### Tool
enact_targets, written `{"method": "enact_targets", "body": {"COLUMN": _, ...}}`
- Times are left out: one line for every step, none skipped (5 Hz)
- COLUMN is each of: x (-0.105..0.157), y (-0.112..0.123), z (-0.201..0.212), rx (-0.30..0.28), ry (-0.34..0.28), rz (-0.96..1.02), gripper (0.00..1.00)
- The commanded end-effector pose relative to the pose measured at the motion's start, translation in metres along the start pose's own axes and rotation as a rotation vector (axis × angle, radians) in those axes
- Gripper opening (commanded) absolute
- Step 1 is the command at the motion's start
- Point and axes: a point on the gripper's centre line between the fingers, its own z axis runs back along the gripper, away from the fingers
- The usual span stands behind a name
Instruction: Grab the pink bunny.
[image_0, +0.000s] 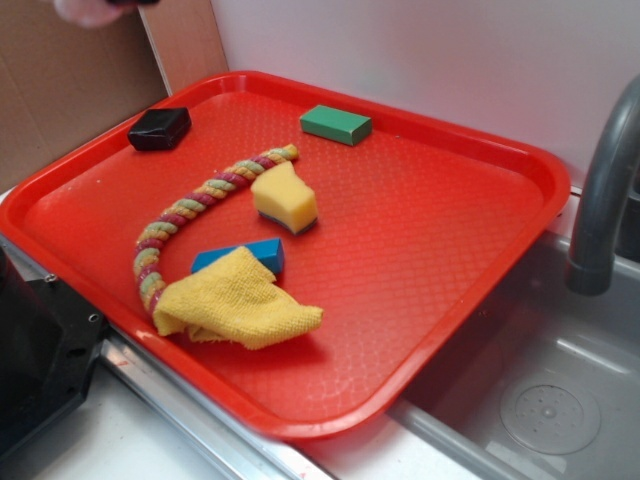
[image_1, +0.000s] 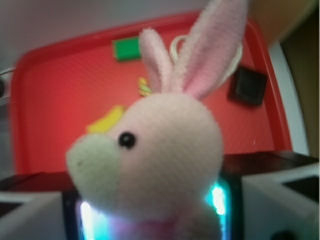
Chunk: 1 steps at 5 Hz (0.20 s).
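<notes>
The pink bunny (image_1: 170, 150), a pale-pink plush with a cream snout, a black eye and long upright ears, fills the wrist view. It sits between the lit pads of my gripper (image_1: 152, 215), whose jaws press on its body from both sides. The tray lies well below it. In the exterior view only a blurred pink bit of the bunny (image_0: 88, 10) shows at the top left edge, above the tray's far left corner; the gripper itself is almost wholly out of that frame.
On the red tray (image_0: 430, 230) lie a black block (image_0: 160, 128), a green block (image_0: 336, 124), a braided rope (image_0: 190, 210), a yellow sponge (image_0: 284, 197), a blue block (image_0: 262, 250) and a yellow cloth (image_0: 235, 300). A faucet (image_0: 600, 190) and sink (image_0: 540, 400) are to the right.
</notes>
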Motion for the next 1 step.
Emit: {"method": "enact_targets", "body": {"x": 0.0317, "y": -0.0093, "z": 0.0303, "rx": 0.044, "ry": 0.003, "rz": -0.056, "gripper": 0.0}}
